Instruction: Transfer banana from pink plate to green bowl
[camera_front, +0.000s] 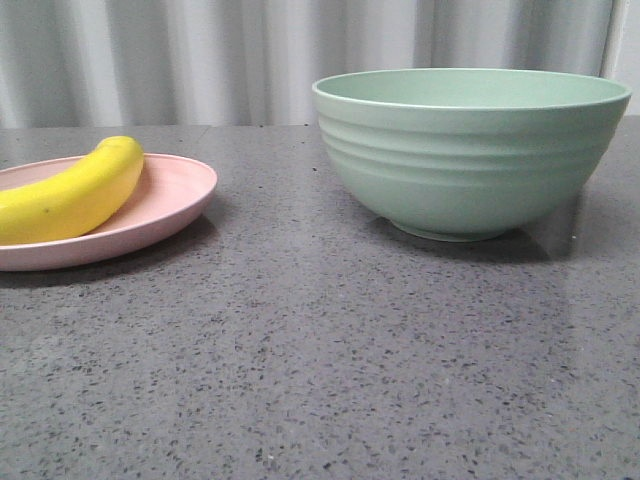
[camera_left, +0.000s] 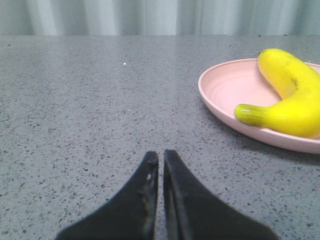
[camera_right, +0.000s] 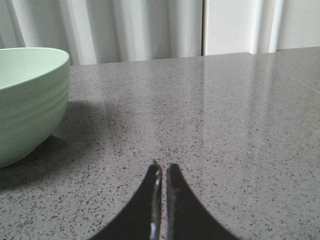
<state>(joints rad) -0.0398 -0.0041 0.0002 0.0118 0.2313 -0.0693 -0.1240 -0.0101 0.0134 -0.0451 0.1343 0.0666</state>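
Note:
The yellow banana lies on the pink plate at the left of the front view. The mint-green bowl stands upright at the right, and nothing shows above its rim. In the left wrist view the banana rests in the plate; my left gripper is shut and empty, low over the table, short of the plate and to one side of it. In the right wrist view my right gripper is shut and empty, beside the bowl. Neither gripper shows in the front view.
The grey speckled tabletop stretches between plate and bowl. A pale corrugated wall closes the far side of the table.

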